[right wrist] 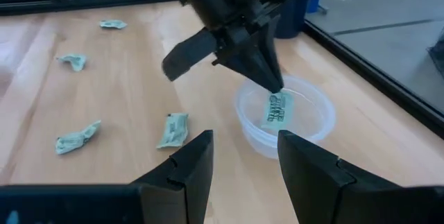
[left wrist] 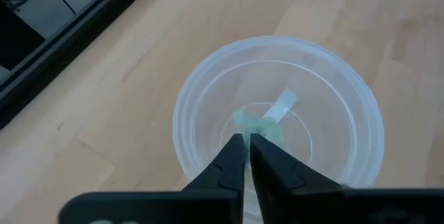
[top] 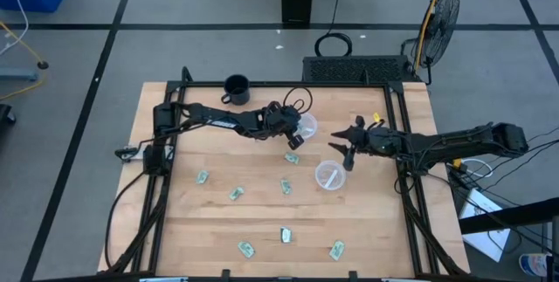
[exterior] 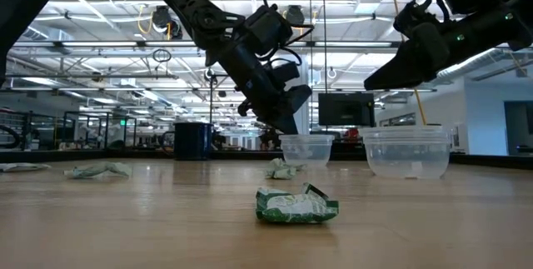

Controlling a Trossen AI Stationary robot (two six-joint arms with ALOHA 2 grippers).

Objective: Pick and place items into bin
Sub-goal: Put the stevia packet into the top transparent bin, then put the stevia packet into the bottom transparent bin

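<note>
High view: left gripper (top: 301, 134) sits over the far clear bin (top: 307, 126), fingers closed on a green-and-white packet (right wrist: 277, 108) that hangs inside the rim. Step in hand: the drop. Right gripper (top: 345, 148) hovers part open and empty, just far-right of the second bin (top: 330, 175). Seven more packets lie on the counter (top: 218, 230), one (top: 292, 157) just near of the far bin. Next, likely: open the left fingers, lift clear of the rim, go for that closest packet.

Black mug (top: 236, 88) is sitting at the tabletop's (top: 218, 221) upper edge, and a fan (top: 439, 16) is standing upper right.
</note>
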